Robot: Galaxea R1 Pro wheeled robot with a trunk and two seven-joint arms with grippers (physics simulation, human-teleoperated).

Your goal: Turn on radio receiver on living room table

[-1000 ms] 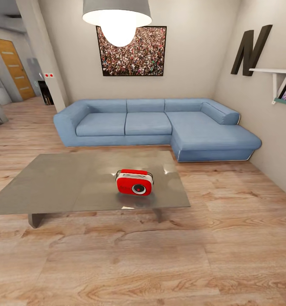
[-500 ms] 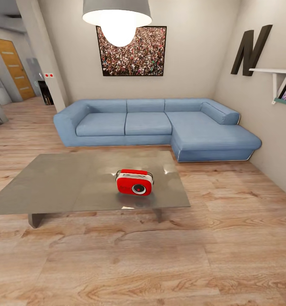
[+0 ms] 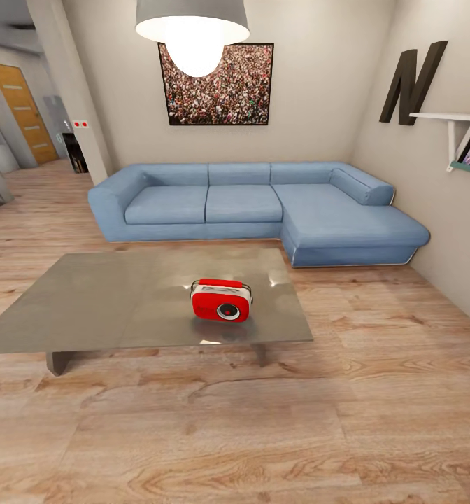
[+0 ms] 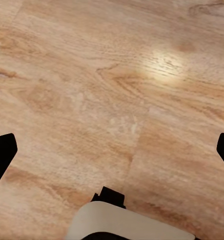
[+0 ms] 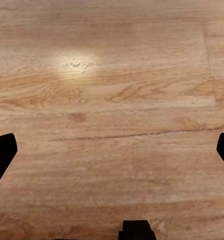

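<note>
On the coffee table (image 3: 88, 308), near its right edge and toward the front right corner, the red radio receiver (image 3: 221, 300) is seen upright in the head view, dial facing the robot, the blue sofa (image 3: 263, 210) behind. The base should be brought close before any reach. In the left wrist view, the left gripper (image 4: 112, 150) is spread wide over plank floor (image 4: 112, 75). In the right wrist view, the right gripper (image 5: 112, 150) is likewise wide, empty.

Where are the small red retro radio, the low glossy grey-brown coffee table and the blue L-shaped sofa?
Radio (image 3: 221, 302), head view, red front face.
Coffee table (image 3: 102, 301), head view, bare top.
Sofa (image 3: 242, 203), head view, middle seat cushion.
</note>
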